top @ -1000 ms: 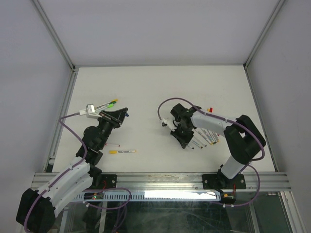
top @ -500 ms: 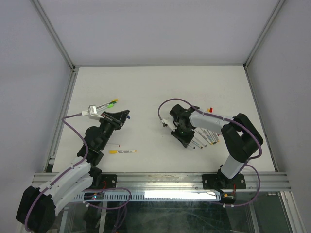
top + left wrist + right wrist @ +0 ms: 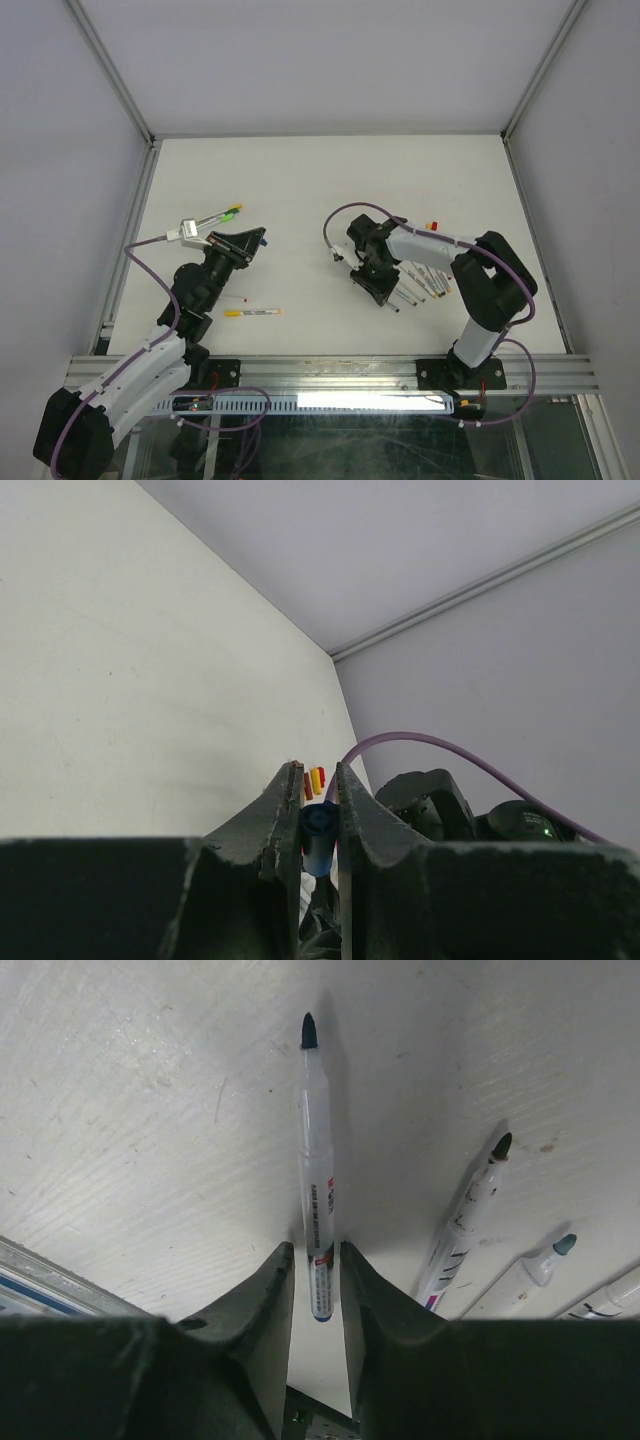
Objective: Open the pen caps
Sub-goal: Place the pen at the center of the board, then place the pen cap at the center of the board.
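While the left gripper (image 3: 320, 802) pinches a stubby blue cap (image 3: 318, 832) above the table (image 3: 120, 680), the right gripper (image 3: 317, 1265) straddles an uncapped white pen (image 3: 317, 1150), jaws slightly apart. Dark-tipped, the pen lies flat beside other bare pens (image 3: 468, 1218).

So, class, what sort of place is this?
Probably a robot lab test cell: a white table boxed in by metal rails and blank walls, two robot arms bolted at its edge, and pens laid out.
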You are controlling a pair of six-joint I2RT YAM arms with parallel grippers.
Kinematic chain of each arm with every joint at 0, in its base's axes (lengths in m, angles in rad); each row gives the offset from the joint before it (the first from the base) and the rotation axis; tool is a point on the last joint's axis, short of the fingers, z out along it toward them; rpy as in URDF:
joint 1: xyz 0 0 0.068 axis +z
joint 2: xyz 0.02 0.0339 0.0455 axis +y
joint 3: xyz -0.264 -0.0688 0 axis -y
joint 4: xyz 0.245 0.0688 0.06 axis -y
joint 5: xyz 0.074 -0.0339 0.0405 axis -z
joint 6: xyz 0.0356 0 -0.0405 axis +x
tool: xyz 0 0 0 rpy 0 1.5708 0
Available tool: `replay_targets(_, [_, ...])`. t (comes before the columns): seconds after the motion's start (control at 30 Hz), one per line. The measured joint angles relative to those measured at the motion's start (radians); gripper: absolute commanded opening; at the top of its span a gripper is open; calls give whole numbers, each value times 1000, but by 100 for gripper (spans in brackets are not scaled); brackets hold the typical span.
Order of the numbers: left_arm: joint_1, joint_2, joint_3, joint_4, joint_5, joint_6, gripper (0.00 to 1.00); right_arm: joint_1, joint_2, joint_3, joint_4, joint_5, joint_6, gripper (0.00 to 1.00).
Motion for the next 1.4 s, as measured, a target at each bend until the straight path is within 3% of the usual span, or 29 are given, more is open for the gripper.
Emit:
replay_targets(0.57, [0, 1, -1, 1, 28, -14, 0, -11, -32, 9, 14, -12, -11, 48])
replay_targets(0.9, [0, 83, -2, 56, 88, -42, 0, -67, -171, 87, 12, -81, -59, 50])
replay_targets(1.2, [-12, 225, -2, 146, 165, -72, 0, -202, -316, 132, 67, -277, -98, 50])
replay_targets(1.4, [-150, 332, 24, 144, 145, -55, 0, -356, -421, 116, 161, -532, -74, 52])
